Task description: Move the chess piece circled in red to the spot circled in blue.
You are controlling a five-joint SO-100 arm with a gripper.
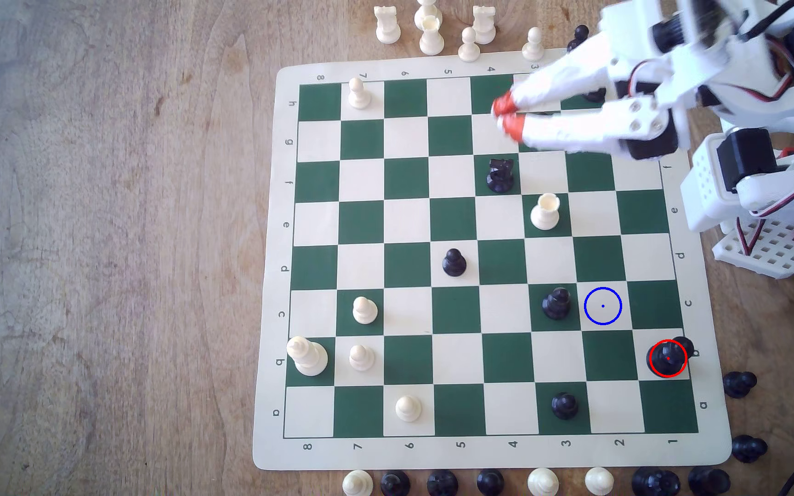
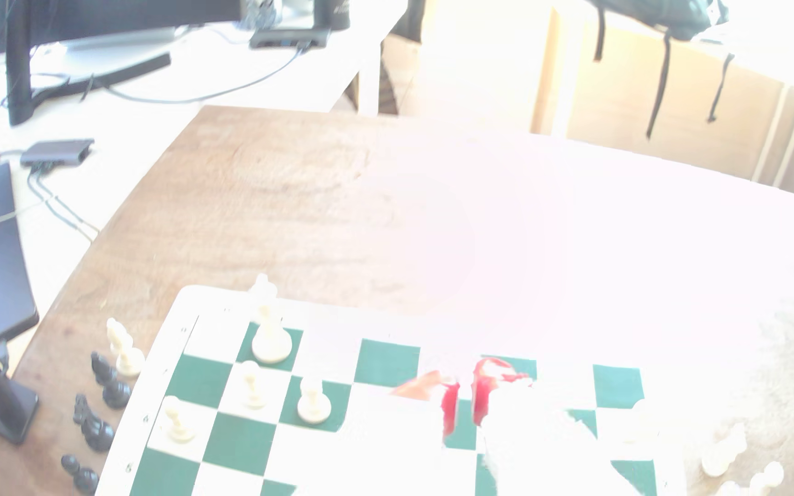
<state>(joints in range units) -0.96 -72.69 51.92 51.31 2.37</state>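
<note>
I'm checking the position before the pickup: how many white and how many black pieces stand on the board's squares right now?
White pieces on the board: 6
Black pieces on the board: 7, counting the red-circled piece and two partly hidden pieces behind the gripper
Total: 13

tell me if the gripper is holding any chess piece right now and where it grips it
Nothing is held. The gripper hovers over the board's far rows with its red fingertips almost together and bare, far from the red-circled black piece.
</note>
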